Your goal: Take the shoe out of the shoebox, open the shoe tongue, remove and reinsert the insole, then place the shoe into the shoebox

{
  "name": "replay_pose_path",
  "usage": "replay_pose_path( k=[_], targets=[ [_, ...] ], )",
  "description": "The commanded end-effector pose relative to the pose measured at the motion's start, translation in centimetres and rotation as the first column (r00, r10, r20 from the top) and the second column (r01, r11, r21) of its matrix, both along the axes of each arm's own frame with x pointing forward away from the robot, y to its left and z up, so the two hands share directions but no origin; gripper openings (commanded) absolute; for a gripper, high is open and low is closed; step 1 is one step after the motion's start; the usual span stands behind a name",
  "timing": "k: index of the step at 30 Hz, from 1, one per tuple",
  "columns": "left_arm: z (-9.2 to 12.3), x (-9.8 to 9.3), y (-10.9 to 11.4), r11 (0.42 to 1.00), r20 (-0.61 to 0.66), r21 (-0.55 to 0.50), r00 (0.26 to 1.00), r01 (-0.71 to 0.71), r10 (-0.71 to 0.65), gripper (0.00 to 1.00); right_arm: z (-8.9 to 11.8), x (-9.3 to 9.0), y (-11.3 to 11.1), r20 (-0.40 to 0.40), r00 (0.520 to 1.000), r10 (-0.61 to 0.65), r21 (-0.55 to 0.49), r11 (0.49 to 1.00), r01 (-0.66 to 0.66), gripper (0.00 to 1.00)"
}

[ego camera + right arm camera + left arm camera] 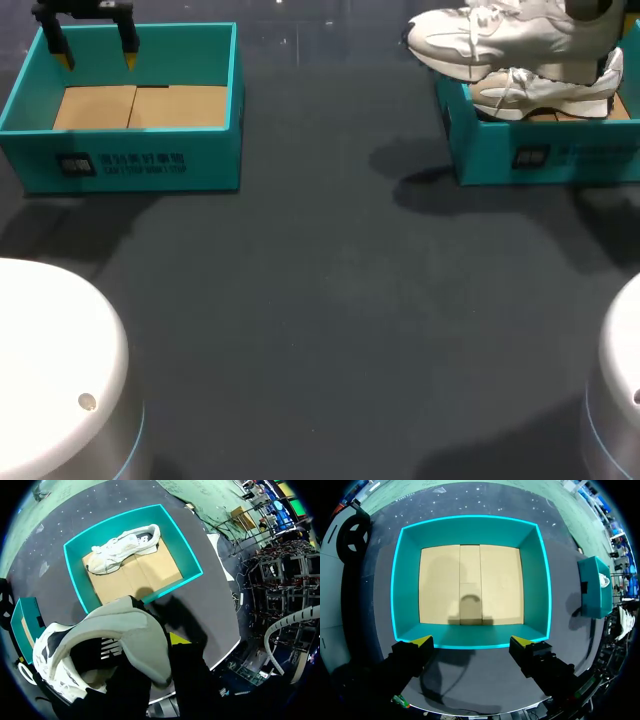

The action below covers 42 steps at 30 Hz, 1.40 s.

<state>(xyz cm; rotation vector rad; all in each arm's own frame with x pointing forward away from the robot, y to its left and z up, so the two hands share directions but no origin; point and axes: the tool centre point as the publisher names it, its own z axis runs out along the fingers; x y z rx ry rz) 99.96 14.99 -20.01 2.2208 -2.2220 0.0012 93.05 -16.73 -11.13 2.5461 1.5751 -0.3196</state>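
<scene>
A white shoe (500, 38) hangs above the right teal shoebox (545, 155), toe pointing left. My right gripper (165, 647) is shut on its grey heel (125, 635); one yellow fingertip (178, 639) shows beside the heel, the other is hidden. A second white shoe (122, 547) lies on its side on the cardboard floor of that box (75, 575). My left gripper (471, 642) stands open above the near wall of the left teal shoebox (470, 637), which holds nothing. In the head view that gripper (95, 55) hovers at the left box's far wall.
The left shoebox (130, 160) sits at the far left of the dark table, the right one at the far right. Between and in front of them lies bare tabletop (330, 300). My arms' white bases (50, 360) stand at the near corners.
</scene>
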Motion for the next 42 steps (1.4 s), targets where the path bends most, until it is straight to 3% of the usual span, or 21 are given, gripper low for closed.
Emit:
replay_pose_path(
  k=[1,12,23,27,42],
  targets=[
    [0.0,0.0,0.0,1.0,0.0,0.0,1.0,0.0,0.0,1.0,-0.7,-4.1,3.5,0.116,0.992,0.04,-0.063,0.997,-0.033,0.0],
    [0.0,0.0,0.0,1.0,0.0,0.0,1.0,0.0,0.0,1.0,-3.5,-10.7,12.0,0.094,0.995,0.046,-0.05,0.998,-0.041,0.0],
    [0.0,0.0,0.0,1.0,0.0,0.0,1.0,0.0,0.0,1.0,-5.5,-16.5,17.8,0.106,0.993,0.048,-0.047,0.998,-0.044,0.0],
    [0.0,0.0,0.0,1.0,0.0,0.0,1.0,0.0,0.0,1.0,-6.7,-17.5,19.6,0.119,0.987,0.111,-0.014,0.994,-0.11,0.0],
    [0.0,0.0,0.0,1.0,0.0,0.0,1.0,0.0,0.0,1.0,-6.7,-17.5,19.6,0.119,0.987,0.111,-0.014,0.994,-0.11,0.0]
  ],
)
